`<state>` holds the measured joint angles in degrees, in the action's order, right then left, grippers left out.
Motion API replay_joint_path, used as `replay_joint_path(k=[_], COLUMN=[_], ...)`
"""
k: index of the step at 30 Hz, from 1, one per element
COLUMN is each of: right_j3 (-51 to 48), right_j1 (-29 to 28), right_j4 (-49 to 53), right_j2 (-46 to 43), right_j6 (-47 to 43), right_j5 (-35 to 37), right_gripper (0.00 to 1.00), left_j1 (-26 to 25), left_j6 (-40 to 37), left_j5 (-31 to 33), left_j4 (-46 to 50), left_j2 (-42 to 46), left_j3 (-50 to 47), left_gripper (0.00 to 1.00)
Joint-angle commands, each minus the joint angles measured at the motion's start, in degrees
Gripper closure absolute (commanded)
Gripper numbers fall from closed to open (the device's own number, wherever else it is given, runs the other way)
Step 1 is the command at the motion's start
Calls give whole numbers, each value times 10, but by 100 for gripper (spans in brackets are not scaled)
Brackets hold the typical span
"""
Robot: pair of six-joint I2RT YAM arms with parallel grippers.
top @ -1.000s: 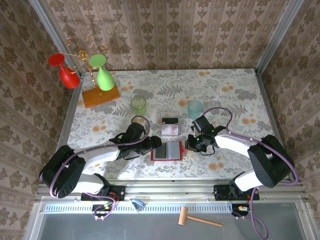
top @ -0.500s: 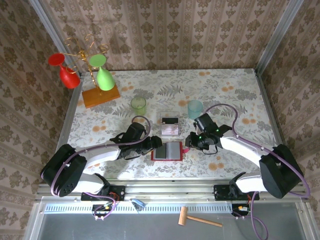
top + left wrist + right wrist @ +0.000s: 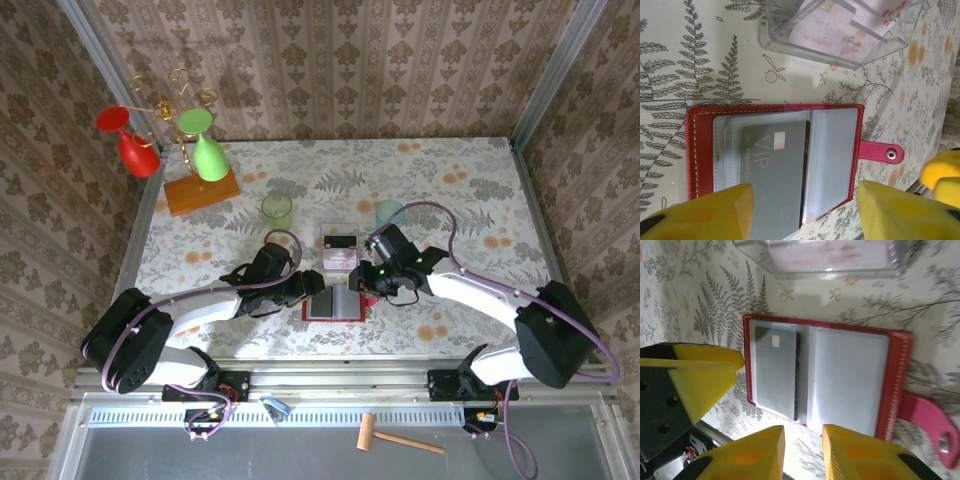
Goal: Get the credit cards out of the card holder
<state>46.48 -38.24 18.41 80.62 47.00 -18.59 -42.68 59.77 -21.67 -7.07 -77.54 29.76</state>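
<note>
1. The card holder lies open and flat on the bench, at 6 o'clock of the bench's middle. A strip of bare bench separates its red border from the edge rail.
2. Our left tool sits at the holder's 9 o'clock with its jaws wide apart. In the left wrist view its yellow fingers stand either side of the holder's end. We cannot tell whether they touch it.
3. Our right tool hangs over the holder's 2 o'clock corner. Its jaws stand a narrow gap apart with nothing between them.
4. The red tab juts from the holder's 3 o'clock edge onto bare bench.
5. The widest open bench lies at 2 to 3 o'clock of the holder, past the right arm, and across the far half at 12 o'clock. Papered walls close the left, far and right sides.
6. The holder's 9 o'clock clear pocket holds a grey VIP card, tucked in and lying flat.
7. A clear tray stands at the holder's 12 o'clock, near it but apart. It holds a pink-white card and a dark card.
8. A green cup stands at the tray's 11 o'clock and a pale blue cup at its 1 o'clock. We cannot tell what is in them. An orange base sits at 10 o'clock near the left wall.
</note>
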Motion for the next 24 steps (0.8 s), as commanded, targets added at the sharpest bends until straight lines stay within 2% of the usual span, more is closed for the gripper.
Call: replay_joint_path(k=[1, 12, 24], right_j3=[23, 37, 50], right_j1=[-18, -39, -50], right_j4=[-42, -91, -116], right_j2=[37, 114, 169], right_j6=[34, 55, 63], right_j5=[-17, -35, -48], right_gripper=[75, 75, 79], left_j1=[-3, -13, -14], left_j6=[-3, 10, 15], left_j5=[-13, -22, -9], left_j4=[-17, -59, -57], left_j2=[-11, -50, -44], left_j3=[16, 7, -16], left_gripper=[47, 68, 80])
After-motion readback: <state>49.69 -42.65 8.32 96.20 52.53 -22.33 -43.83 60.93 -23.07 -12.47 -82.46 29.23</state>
